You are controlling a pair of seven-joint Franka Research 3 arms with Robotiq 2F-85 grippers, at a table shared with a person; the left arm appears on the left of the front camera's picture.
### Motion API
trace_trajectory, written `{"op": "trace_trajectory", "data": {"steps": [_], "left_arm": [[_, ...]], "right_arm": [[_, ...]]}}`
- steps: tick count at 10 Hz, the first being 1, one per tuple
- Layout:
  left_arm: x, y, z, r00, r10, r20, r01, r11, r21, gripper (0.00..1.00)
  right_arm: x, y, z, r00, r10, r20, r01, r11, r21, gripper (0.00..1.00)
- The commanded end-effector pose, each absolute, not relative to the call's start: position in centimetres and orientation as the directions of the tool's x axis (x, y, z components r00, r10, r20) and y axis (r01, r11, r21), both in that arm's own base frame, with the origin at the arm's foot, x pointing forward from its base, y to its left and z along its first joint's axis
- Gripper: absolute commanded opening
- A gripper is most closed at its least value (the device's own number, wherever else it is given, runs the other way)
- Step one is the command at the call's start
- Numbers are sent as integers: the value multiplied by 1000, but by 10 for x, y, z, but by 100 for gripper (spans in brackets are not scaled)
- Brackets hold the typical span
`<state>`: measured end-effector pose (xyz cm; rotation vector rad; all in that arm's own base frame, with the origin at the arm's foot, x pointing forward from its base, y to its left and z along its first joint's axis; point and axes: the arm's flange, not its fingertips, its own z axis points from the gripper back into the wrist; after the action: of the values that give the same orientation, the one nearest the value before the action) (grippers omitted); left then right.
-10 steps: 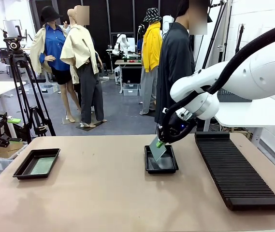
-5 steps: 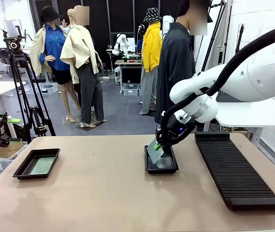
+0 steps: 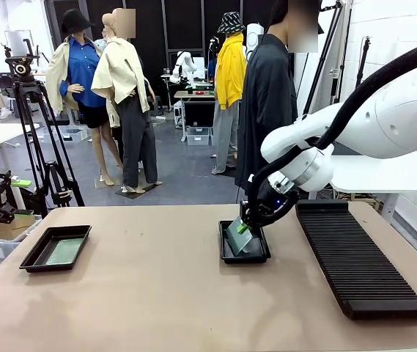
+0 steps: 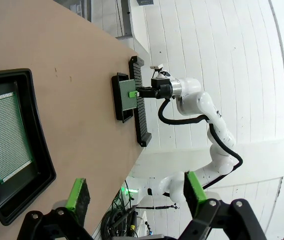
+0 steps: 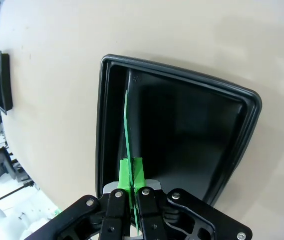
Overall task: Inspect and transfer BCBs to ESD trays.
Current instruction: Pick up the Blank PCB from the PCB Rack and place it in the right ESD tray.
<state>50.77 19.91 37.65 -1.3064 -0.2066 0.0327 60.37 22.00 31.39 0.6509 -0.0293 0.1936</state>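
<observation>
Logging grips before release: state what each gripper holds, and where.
Right gripper is shut on a BCB, pads pinching both faces at its upper edge, the board tilted into the ESD tray. Left gripper is open, holding nothing.

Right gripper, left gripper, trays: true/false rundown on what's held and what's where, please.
1. The right gripper is shut on a BCB. True.
2. That BCB lies flat on the floor of the centre tray. False: it is held on edge, tilted, dipping into the tray.
3. The left tray is empty. False: a second BCB lies flat in it.
4. The left gripper is open, holding nothing. True.
</observation>
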Motion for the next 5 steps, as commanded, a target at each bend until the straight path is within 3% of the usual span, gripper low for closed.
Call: {"op": "trace_trajectory", "data": {"steps": [1,5], "left_arm": [[506,197,379,978,157,140,95,265,-960,100],[506,197,379,978,157,140,95,265,-960,100]], "right_arm": [[604,221,315,981,170,90,-190,778,599,0],[604,221,315,981,170,90,-190,778,599,0]]}}
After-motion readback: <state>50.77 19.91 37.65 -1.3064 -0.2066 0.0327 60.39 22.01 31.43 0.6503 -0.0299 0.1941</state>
